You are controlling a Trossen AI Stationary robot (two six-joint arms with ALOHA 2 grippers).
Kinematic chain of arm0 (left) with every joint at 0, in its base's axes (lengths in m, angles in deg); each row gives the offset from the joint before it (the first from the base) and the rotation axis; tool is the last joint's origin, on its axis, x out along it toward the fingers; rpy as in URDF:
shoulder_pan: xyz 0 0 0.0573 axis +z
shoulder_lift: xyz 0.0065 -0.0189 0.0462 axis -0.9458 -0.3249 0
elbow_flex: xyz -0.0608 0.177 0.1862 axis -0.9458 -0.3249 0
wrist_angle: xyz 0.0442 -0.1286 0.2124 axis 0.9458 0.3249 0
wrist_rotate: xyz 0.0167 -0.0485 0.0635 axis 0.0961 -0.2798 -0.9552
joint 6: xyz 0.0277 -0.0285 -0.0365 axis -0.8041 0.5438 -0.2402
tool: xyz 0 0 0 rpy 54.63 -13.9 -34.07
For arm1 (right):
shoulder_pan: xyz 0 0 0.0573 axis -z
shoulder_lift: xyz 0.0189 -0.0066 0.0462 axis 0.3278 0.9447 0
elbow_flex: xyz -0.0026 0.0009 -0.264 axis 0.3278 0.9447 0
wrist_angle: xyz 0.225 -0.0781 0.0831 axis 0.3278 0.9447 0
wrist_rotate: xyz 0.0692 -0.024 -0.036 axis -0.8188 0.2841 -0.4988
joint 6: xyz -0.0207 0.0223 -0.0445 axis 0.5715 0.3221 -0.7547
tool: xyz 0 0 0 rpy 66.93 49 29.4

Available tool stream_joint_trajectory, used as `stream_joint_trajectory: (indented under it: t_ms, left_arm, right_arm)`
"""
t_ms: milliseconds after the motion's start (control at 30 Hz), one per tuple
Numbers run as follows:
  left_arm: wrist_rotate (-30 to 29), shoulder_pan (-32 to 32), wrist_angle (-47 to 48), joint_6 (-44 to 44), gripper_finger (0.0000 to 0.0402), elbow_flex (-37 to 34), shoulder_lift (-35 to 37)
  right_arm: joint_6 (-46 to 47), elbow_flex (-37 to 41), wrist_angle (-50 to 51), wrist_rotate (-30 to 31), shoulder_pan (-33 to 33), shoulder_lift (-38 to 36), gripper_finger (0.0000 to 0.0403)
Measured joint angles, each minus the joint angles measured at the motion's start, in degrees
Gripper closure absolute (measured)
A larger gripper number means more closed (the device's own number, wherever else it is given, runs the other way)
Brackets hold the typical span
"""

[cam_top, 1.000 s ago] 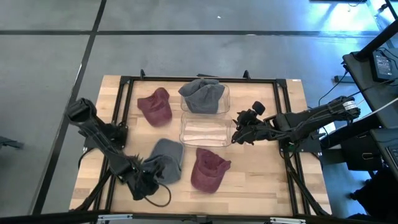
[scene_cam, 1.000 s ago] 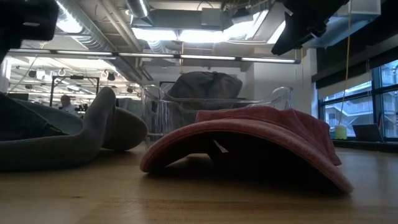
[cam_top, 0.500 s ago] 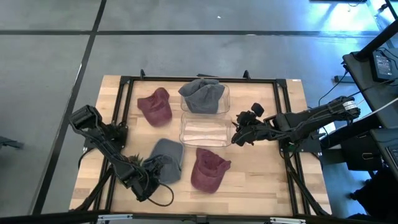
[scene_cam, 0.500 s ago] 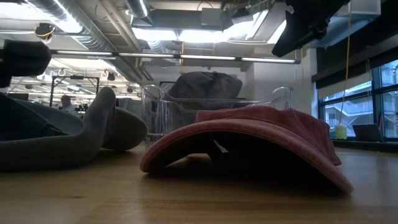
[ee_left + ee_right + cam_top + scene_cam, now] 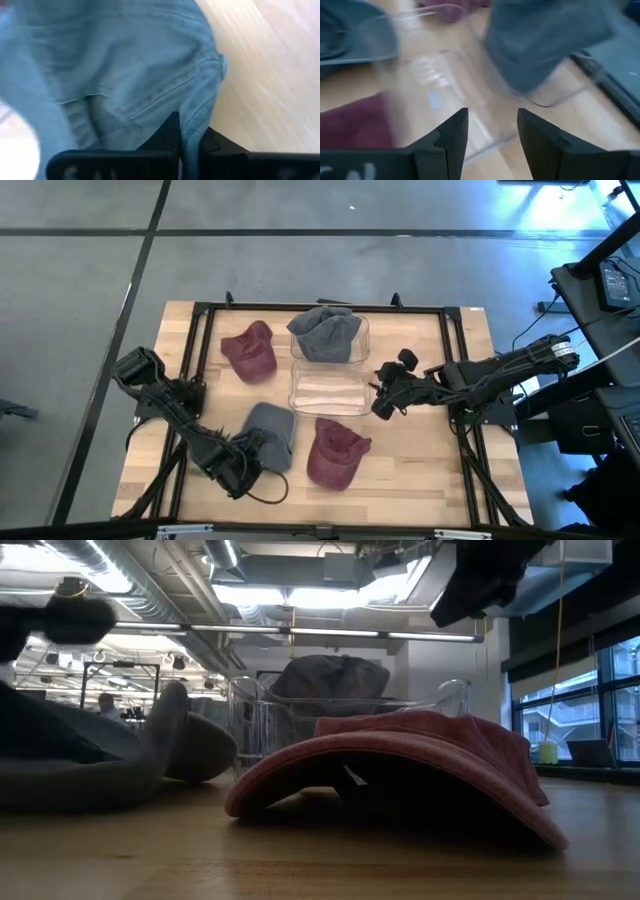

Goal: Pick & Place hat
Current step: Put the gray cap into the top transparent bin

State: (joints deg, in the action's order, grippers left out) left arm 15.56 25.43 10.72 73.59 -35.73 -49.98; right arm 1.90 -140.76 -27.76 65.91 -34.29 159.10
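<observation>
1. The left tool [image 5: 243, 465] sits at the near left part of the wooden counter [image 5: 420, 470], its fingers [image 5: 170, 135] pressed together on a fold of the grey hat [image 5: 268, 435].
2. In the left wrist view, grey fabric rises between the two dark fingers, so the tool is clamped on the grey hat's edge.
3. The grey hat lies on the counter, just left of a maroon hat [image 5: 335, 452] that rests near the front middle.
4. The right tool [image 5: 380, 402] hovers at the right end of an empty clear bin [image 5: 328, 388] in the counter's middle; its fingers [image 5: 454, 135] stand apart and hold nothing.
5. A second clear bin [image 5: 355, 345], just behind the first, holds another grey hat [image 5: 325, 332].
6. Another maroon hat [image 5: 249, 351] lies on the counter to the left of that rear bin.
7. In the low view, the near maroon hat arches over the counter in front of the bins.
</observation>
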Motion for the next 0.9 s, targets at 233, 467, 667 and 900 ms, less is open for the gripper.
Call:
stream_joint_trajectory:
  t_ms: [233,467,667,900]
  left_arm:
    - [3.11,5.02,6.49,-0.33,0.0397,10.05,6.63]
    - [-2.82,13.68,5.96,-0.99,0.0397,17.13,16.46]
    - [2.07,23.70,-2.62,-2.26,0.0397,19.10,22.41]
    - [11.88,33.72,-7.69,-8.60,0.0398,19.12,23.69]
  right_arm:
    - [-14.16,0.00,-13.05,-10.71,-0.02,0.00,0.0234]
    - [-27.52,0.00,-34.45,-21.99,-0.01,0.00,0.0234]
    - [-37.62,-4.74,-37.44,-30.11,0.01,0.00,0.0234]
    - [-41.90,-14.58,-25.05,-30.09,3.96,1.72,0.0234]
